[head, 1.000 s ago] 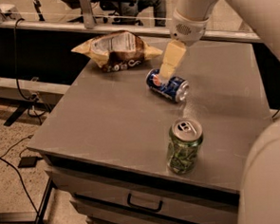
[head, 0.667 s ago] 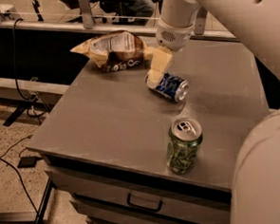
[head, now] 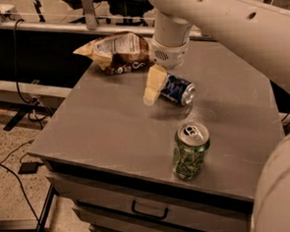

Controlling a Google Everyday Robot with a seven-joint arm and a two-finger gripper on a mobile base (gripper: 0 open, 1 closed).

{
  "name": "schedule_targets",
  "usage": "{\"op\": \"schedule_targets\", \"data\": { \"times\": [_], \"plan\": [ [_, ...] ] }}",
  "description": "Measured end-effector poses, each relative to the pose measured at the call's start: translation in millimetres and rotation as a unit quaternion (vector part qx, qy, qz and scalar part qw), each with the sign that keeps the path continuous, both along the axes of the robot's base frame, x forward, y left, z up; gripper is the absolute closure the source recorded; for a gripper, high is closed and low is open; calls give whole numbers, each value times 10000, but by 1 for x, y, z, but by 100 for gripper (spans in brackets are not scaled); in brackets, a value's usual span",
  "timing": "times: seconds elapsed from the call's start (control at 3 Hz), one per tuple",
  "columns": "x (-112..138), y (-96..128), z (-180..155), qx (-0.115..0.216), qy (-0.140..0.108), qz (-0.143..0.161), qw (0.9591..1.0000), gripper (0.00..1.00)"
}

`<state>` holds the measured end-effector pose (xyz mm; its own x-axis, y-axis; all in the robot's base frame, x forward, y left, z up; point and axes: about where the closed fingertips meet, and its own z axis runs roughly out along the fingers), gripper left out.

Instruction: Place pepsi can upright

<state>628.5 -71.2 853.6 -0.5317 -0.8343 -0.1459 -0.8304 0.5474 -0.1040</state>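
Lowered and shifted toward the chip bag [head: 117, 51] since a second ago, my gripper [head: 155, 86] now sits right at one end of the pepsi can [head: 178, 89]; whether it is spread or closed, I cannot tell. The can lies on its side mid-table [head: 101, 125], unmoved. A green can [head: 190, 151] stands upright near the front edge.

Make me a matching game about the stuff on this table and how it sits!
Things:
1. pepsi can
2. green can
3. snack bag
4. gripper

States:
A. stands upright near the front edge
B. crumpled at the back of the table
C. hangs low, right beside the pepsi can
D. lies on its side

Pairs: 1-D, 2-A, 3-B, 4-C
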Motion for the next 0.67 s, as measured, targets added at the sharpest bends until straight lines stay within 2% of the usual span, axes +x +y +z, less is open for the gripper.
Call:
{"op": "schedule_targets", "data": {
  "times": [0.33,0.67],
  "plan": [
    [-1,12,-13,130,196,7,9997,27],
    [1,23,-11,284,267,125,9992,49]
  ]
}}
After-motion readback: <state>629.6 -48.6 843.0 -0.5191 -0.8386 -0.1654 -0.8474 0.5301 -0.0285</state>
